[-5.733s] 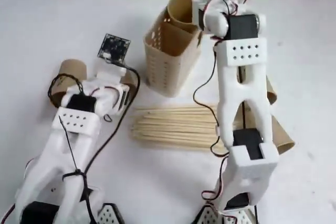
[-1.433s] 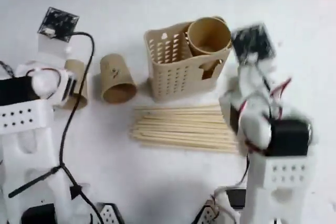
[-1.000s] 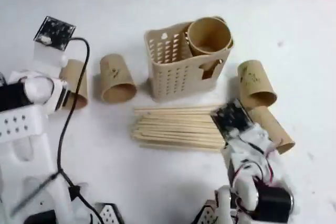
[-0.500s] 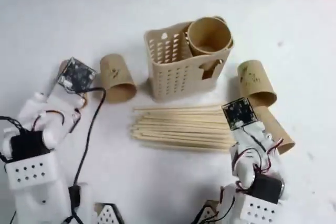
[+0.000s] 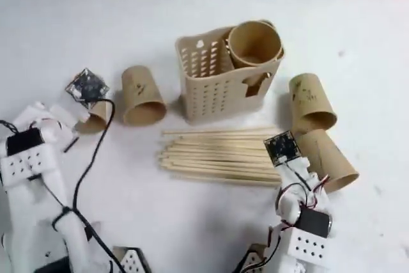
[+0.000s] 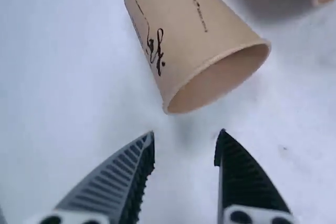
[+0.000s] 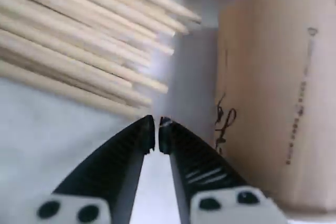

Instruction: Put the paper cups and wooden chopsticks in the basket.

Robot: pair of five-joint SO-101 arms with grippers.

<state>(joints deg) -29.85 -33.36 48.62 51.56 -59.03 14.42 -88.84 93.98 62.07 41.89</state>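
- Currently my left gripper (image 6: 184,140) hangs with jaws apart and empty, just short of the mouth of a paper cup (image 6: 191,40) lying on its side.
- My right gripper (image 7: 156,125) is closed on nothing, between the wooden chopsticks (image 7: 79,40) and a tipped cup (image 7: 268,93).
- From above: basket (image 5: 220,87) upright, nested cup (image 5: 254,43) inside; chopsticks piled at its 6 o'clock, loose cup (image 5: 142,96) at 9, far cup (image 5: 311,102) at 4.
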